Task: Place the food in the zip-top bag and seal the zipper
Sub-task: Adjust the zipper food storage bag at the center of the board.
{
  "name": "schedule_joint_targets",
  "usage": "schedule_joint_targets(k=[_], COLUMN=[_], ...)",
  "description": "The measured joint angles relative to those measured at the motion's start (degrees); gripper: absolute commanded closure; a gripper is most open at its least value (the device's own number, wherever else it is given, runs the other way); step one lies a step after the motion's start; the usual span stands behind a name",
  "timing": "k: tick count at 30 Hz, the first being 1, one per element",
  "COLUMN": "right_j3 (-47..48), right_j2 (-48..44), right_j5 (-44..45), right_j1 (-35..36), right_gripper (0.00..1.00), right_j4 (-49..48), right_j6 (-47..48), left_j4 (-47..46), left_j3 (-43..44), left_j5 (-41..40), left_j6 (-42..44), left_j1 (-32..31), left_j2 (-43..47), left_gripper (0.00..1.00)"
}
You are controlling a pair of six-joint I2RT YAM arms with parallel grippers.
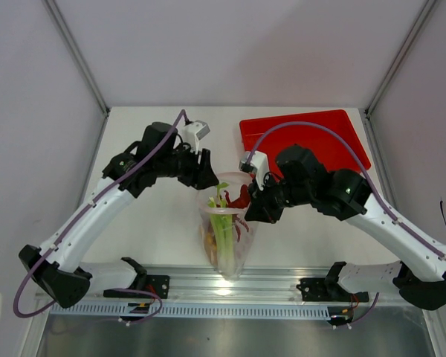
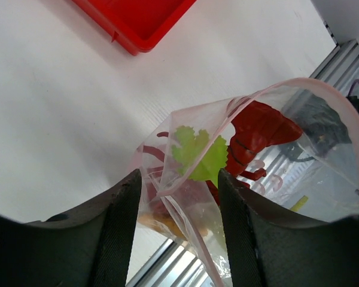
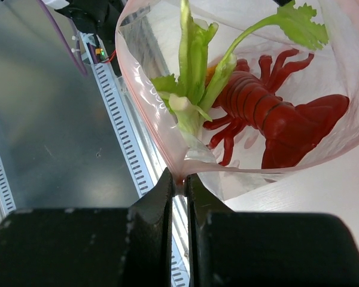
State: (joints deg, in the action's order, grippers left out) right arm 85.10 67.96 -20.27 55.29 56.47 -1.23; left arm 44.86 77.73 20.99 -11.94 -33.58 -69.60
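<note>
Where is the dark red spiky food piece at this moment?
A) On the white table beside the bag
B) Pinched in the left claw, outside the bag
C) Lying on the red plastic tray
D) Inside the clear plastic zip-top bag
D: the right wrist view shows the dark red spiky piece behind the wall of the clear plastic zip-top bag, next to the pale-green leafy stalk.

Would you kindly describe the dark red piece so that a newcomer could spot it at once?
Over the white table, near its front edge, the right hand pinches a clear zip-top bag by its rim. Inside, beside the pale green stalk, lies the dark red piece: segmented body and curled legs, unlike the flat, bright red tray behind.
</note>
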Motion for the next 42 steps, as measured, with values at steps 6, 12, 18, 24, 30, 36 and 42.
schedule_joint_targets(k=[6, 12, 18, 24, 30, 36, 42], right_j3=[0.33, 0.33, 0.24, 0.09, 0.07, 0.15, 0.07], right_j2=[0.00, 0.00, 0.00, -0.17, -2.80, -4.02, 0.28], right_j5=[0.61, 3.61, 11.26, 18.75, 19.69, 9.62, 5.25], right_j1=[0.04, -0.09, -2.47, -4.04, -3.87, -3.89, -1.53], right_gripper=[1.00, 1.00, 1.00, 1.00, 1.00, 1.00, 1.00], right_j4=[0.94, 1.60, 1.97, -1.01, -3.02, -0.50, 3.78], right_j6=[0.00, 0.00, -0.31, -0.96, -0.66, 2.62, 3.15], left_j4=[1.51, 2.58, 3.34, 4.26, 5.14, 5.68, 5.99], left_j3=[-1.29, -0.63, 2.25, 3.39, -0.44, -6.88, -10.21], left_j5=[0.44, -0.90, -11.04, -14.29, -15.28, -15.74, -13.99], left_j6=[0.57, 1.42, 0.79, -1.36, -3.04, -3.63, -3.15], left_j1=[-0.04, 0.00, 0.92, 0.96, 0.98, 1.38, 2.25], left_j2=[0.00, -0.39, 3.04, 13.99, 20.48, 21.81, 26.75], left_gripper=[0.75, 0.99, 0.99, 0.99, 0.99, 1.00, 0.85])
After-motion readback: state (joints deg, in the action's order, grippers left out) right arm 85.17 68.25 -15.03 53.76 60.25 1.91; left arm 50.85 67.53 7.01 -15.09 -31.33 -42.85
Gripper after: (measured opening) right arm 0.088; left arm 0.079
